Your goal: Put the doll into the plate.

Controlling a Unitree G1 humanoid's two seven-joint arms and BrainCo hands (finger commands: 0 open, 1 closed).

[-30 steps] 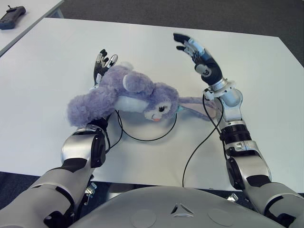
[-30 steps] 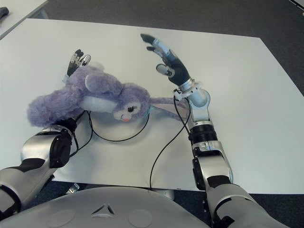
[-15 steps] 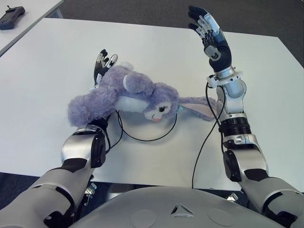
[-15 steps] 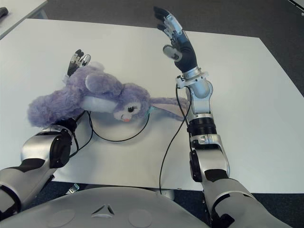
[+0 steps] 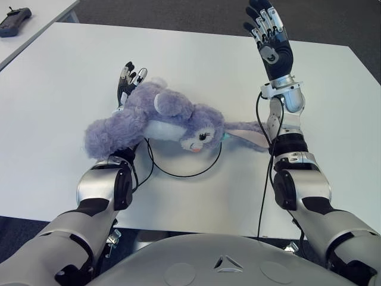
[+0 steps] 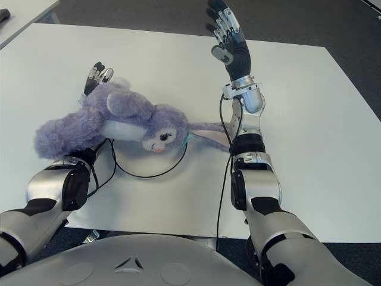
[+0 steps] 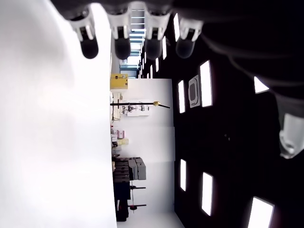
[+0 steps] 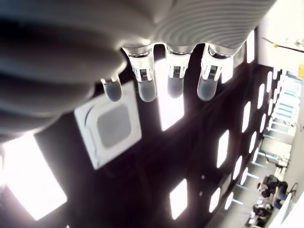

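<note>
Already the doll (image 5: 161,122) lies across the left robot arm; both robot hands, left robot hand (image 5: 128,80) and right robot hand (image 5: 269,39), are spread and empty, but the doll's overhanging body may slide onto the worktop (image 5: 59,89).

A: Place type?
B: Lab or open office hall. White table (image 5: 178,53) on dark carpet (image 5: 178,15), second table (image 5: 36,24) off its far left corner with a black remote (image 5: 15,22).
A: Anything else?
B: Wrist views: dark ceiling with light panels (image 7: 206,83), shelves (image 7: 128,168) along a far wall.
</note>
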